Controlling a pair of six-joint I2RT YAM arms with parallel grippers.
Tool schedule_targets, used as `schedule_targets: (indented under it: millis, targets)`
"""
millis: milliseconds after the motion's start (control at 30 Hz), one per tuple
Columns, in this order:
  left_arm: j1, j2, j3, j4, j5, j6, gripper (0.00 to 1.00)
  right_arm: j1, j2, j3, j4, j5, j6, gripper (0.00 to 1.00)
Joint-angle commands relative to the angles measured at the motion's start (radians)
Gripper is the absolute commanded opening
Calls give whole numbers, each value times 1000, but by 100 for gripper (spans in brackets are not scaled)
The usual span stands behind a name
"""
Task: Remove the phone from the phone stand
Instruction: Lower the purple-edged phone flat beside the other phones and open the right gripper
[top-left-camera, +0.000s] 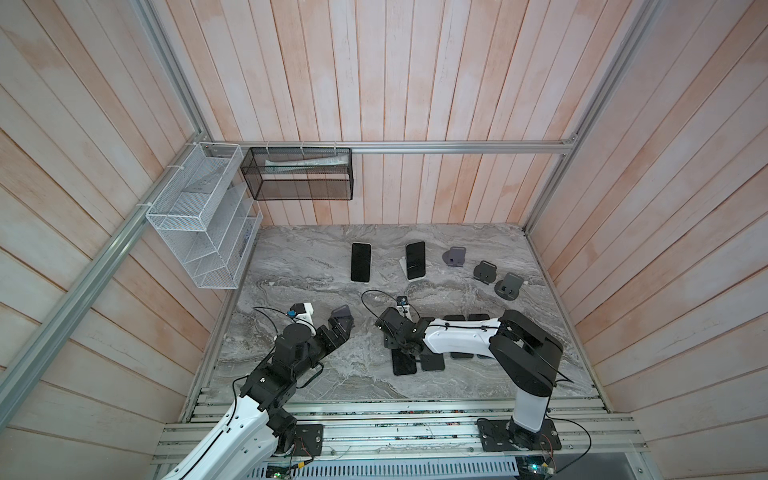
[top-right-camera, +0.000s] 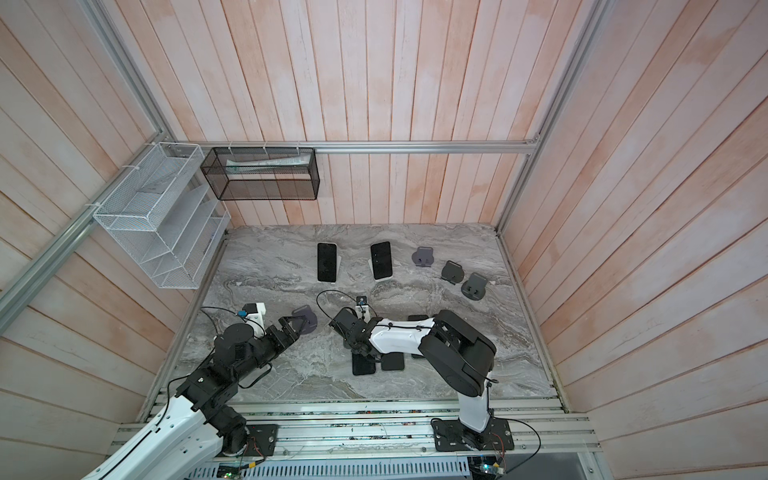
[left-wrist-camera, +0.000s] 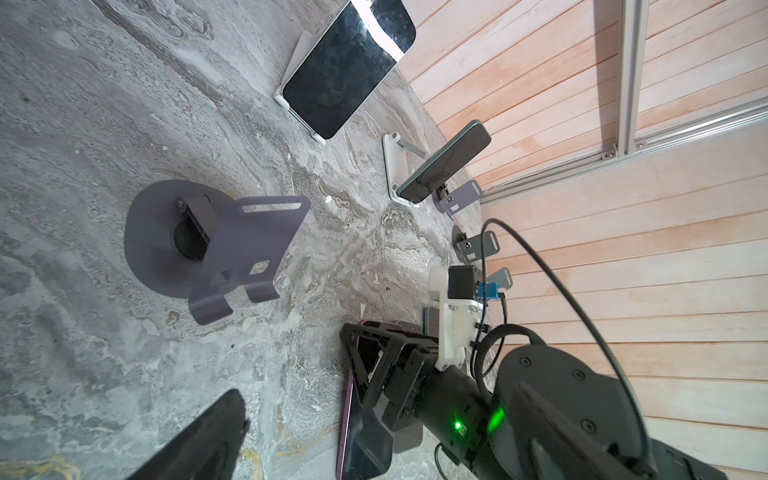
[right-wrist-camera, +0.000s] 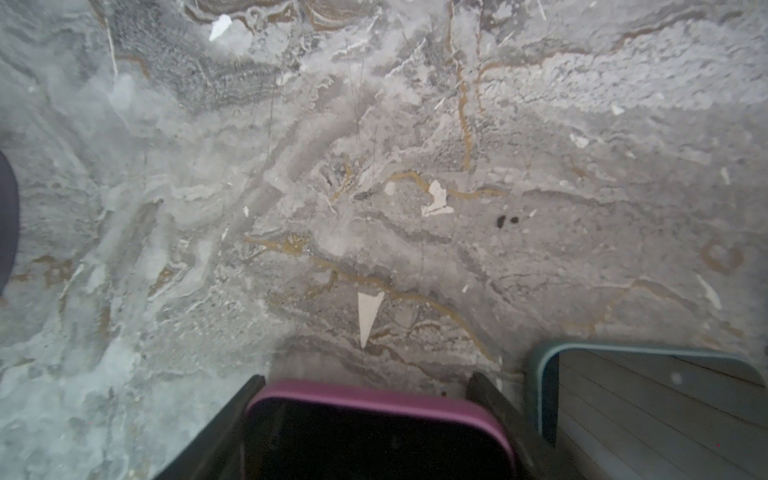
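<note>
Grey-veined marble counter (top-left-camera: 345, 386), seen from above; we mark the right gripper (right-wrist-camera: 368, 380) opening around one end of the black-screened phone with magenta rim (right-wrist-camera: 374, 432), which lies flat on the counter, off any stand, just beside a teal-rimmed phone (right-wrist-camera: 648, 399); the left gripper (top-right-camera: 295, 326) stands wide open and empty, close to the unoccupied grey-violet metal phone stand with round base (left-wrist-camera: 216, 245); farther back, we note a dark phone (left-wrist-camera: 345, 70) leaning on a white stand (left-wrist-camera: 296, 62).

Phone (top-left-camera: 415, 259) on its stand (top-left-camera: 402, 265): second phone (top-left-camera: 360, 262) left of it, three empty stands (top-left-camera: 485, 272) right, flat phones (top-left-camera: 404, 365) before it, lone stand (top-left-camera: 343, 311) front-left.
</note>
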Motion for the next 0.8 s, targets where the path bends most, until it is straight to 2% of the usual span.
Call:
schedule_targets:
  millis: [0, 467, 767]
  targets:
    - [3, 8, 32, 20, 7, 1, 100, -22, 2, -43, 54, -44, 9, 75]
    - [4, -11, 34, -22, -32, -25, 100, -46, -31, -126, 121, -106, 23, 78]
    - [3, -33, 52, -95, -48, -35, 99, -44, -100, -155, 145, -92, 8, 81]
